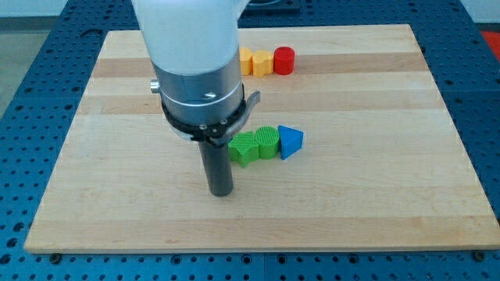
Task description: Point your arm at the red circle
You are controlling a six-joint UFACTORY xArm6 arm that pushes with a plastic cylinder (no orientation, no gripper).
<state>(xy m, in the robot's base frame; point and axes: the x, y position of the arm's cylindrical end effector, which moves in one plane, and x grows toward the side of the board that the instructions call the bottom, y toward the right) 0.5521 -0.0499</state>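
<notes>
Red circle (283, 60) near the view's top of the wooden board.

It is a short red cylinder that stands upright on its flat base, with the round top face up. It sits at the right end of a small row, just beside a yellow block (261, 62), and I cannot tell if the two touch. It lies a little right of the board's middle, well apart from my tip (222, 191).

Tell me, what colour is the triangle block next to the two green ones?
Blue. The triangle shows plainly in the camera view, right of the green blocks.
</notes>
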